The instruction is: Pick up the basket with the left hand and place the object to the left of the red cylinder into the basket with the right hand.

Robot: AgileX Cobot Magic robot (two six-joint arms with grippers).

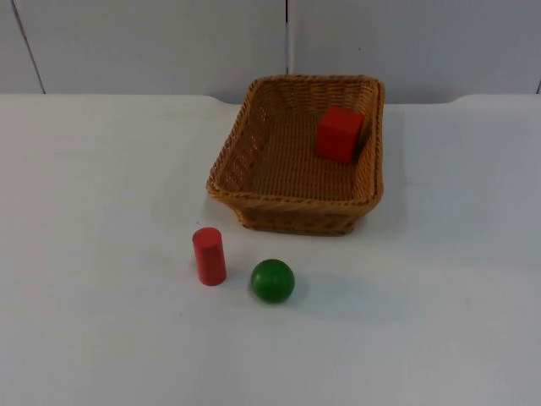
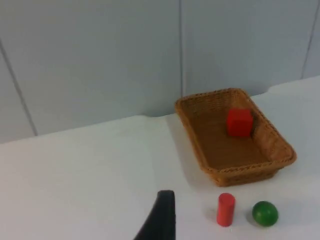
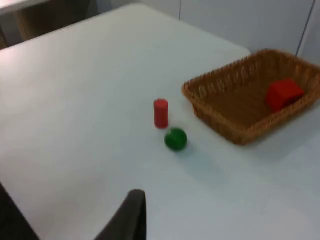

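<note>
Wicker basket [image 1: 254, 152] sits on the white table [image 1: 101, 254] near the grey partition wall [image 1: 152, 42], w/ a red cube [image 1: 339, 133] inside, leaning vs. the basket's far right corner. In front of the basket, the red cylinder [image 1: 209, 255] stands upright w/ a green ball [image 1: 272, 280] just beside it on its right, not touching. Left gripper [image 2: 160, 220] shows one black fingertip & right gripper [image 3: 131, 216] two, standing apart, above the table, well apart from the objs; can't tell if the left gripper is apart or together.
</note>
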